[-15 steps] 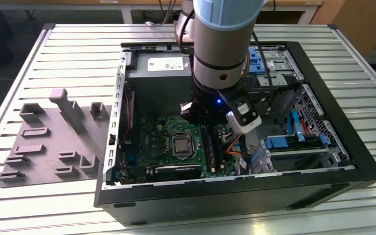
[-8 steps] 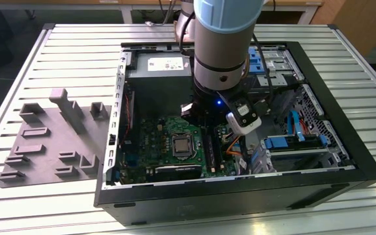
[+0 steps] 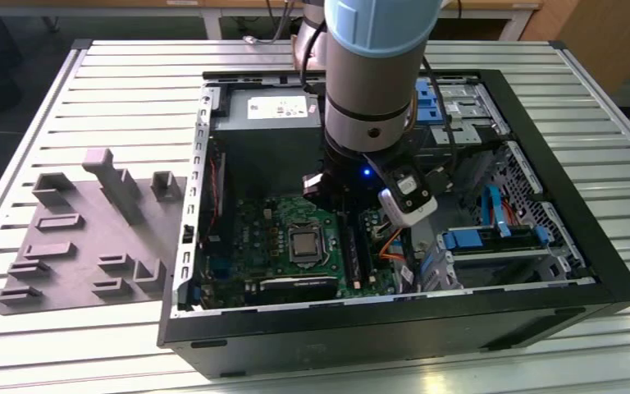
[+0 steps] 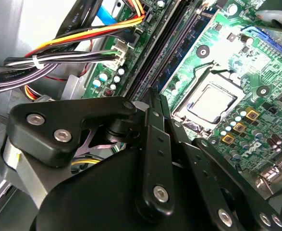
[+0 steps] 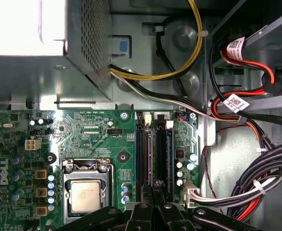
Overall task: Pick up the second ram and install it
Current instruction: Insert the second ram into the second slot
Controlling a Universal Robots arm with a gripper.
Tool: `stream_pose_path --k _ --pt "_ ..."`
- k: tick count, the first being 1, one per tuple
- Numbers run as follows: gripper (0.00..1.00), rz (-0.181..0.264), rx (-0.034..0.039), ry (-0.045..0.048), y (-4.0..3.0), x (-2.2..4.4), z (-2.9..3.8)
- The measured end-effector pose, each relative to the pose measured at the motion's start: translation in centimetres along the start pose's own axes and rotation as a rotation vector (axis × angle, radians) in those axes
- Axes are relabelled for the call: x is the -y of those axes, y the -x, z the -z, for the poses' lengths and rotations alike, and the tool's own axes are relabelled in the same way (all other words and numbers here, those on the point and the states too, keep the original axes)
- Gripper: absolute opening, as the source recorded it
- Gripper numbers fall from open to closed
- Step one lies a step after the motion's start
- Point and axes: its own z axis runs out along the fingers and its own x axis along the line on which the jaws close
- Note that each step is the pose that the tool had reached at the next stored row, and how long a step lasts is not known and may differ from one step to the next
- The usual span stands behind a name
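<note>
- Pincer (image 5: 153, 192) low over the green board (image 5: 97, 134) inside the open computer case (image 3: 577, 271), right at the memory slots (image 5: 150, 154). In both wrist views its black fingers (image 4: 153, 139) stand close together, tips nearly meeting.
- Whether the fingers grip anything: cannot tell. A thin dark edge runs on from the fingertips in the second wrist view, in line with the slots; it may be the second ram, but I cannot separate it from the slot rails.
- In the first wrist view one slot holds a dark stick with a blue edge (image 5: 168, 149); the slot beside it looks dark and open. Their near ends are hidden by the fingers.
- Beside the slots: the silver processor (image 5: 85, 197) in its socket.
- Farther out: bundled cables (image 5: 256, 187), the metal power supply box (image 5: 44, 43).
- Exterior view: the arm (image 3: 370, 74) covers part of the pincer; the slots show below it. The case stands on a slatted surface (image 3: 118, 90); a grey tray (image 3: 85, 246) with raised blocks lies at the exterior view's left, just beside the case.
</note>
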Motion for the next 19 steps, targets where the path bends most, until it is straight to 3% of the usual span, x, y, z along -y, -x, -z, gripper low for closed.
stream_pose_path --k 19 --pt "0.11 0.0 -0.0001 -0.0001 -0.05 -0.01 -0.31"
